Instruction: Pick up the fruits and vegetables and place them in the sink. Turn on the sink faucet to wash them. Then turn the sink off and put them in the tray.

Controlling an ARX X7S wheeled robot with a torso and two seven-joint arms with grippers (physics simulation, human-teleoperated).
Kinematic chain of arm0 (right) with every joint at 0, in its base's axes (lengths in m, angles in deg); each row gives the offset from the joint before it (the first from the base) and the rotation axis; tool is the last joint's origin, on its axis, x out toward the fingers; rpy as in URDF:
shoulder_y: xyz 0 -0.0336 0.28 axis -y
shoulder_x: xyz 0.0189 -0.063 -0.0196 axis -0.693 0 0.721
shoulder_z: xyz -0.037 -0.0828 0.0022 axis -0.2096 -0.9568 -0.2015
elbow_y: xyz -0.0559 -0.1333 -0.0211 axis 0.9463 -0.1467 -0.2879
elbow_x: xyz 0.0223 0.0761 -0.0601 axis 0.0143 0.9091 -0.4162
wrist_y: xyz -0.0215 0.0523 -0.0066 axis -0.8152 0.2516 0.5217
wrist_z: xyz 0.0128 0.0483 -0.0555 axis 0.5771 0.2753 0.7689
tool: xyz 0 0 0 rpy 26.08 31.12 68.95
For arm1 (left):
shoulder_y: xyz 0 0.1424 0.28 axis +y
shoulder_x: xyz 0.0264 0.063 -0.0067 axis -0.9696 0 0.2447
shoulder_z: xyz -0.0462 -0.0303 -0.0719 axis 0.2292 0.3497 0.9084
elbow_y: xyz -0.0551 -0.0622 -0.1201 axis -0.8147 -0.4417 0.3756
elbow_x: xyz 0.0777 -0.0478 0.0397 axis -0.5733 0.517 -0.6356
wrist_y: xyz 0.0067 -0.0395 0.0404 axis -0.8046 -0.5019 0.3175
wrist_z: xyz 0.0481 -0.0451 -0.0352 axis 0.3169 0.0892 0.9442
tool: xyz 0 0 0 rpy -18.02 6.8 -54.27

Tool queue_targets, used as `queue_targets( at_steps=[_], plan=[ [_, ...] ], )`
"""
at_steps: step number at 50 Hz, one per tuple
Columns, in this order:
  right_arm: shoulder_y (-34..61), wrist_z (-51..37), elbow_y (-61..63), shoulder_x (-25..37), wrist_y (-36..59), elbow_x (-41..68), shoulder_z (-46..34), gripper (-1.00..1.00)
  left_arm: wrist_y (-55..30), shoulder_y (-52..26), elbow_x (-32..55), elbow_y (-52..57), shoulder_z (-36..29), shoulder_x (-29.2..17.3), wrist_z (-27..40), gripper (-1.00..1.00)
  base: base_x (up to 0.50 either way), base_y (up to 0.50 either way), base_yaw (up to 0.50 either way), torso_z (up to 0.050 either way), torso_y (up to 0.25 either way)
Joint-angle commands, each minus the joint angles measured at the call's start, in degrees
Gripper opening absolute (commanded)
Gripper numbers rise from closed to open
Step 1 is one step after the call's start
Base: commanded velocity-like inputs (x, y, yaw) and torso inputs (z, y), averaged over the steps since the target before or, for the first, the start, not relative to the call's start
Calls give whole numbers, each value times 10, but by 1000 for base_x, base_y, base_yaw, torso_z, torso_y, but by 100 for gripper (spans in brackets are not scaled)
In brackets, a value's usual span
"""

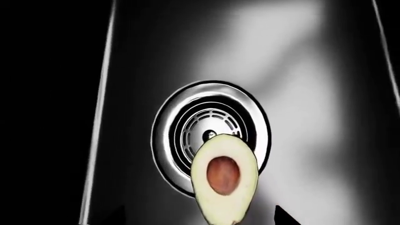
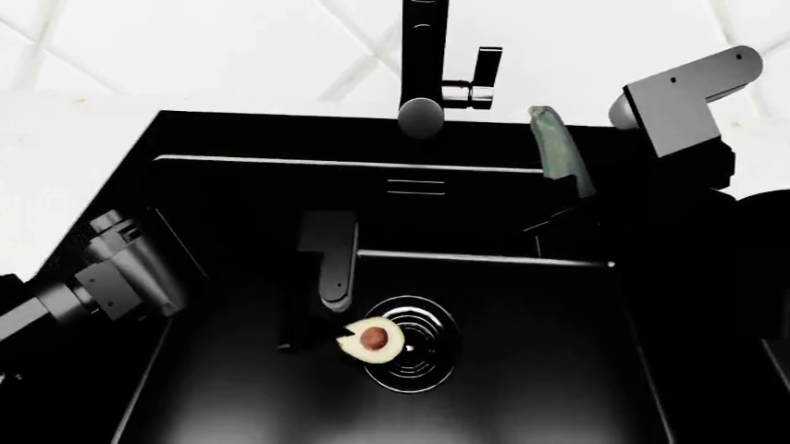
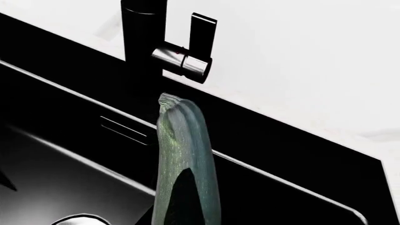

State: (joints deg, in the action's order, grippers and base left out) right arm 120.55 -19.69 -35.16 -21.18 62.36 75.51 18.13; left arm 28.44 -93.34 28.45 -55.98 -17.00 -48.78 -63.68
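The large matte-black rectangular sink basin (image 2: 247, 388) reflects grey-white sheen around its round drain of silver and black concentric rings (image 1: 211, 133). On that drain, the halved avocado (image 1: 224, 185) shows pale green flesh and a reddish-brown pit. The long zucchini (image 3: 185, 159) is dark green with paler lengthwise streaks. The tall column faucet (image 2: 421, 55) is black.

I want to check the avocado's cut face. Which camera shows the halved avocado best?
The left wrist view: the halved avocado with pale green flesh and brown pit fills it close up, over the round ringed drain. The head view shows it small. The right wrist view does not show it.
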Motion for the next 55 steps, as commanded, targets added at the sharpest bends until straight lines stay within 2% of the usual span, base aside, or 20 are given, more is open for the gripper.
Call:
queue_targets(
  at_steps=[1,16,38,55],
  plan=[
    [3,-2,0,0,2,-4,1,-100,23,9,-7,-44,-12,27,-23,100,0,0,0,0,0],
    [3,-2,3,5,-1,-2,4,-100,77,18,-33,-200,-27,96,-46,100,0,0,0,0,0],
    [3,-8,4,8,-3,0,4,-100,110,30,-38,-228,-38,125,-72,100,0,0,0,0,0],
    [-3,-9,6,12,-7,0,4,-100,194,38,-51,-401,-39,210,-101,100,0,0,0,0,0]
  ],
)
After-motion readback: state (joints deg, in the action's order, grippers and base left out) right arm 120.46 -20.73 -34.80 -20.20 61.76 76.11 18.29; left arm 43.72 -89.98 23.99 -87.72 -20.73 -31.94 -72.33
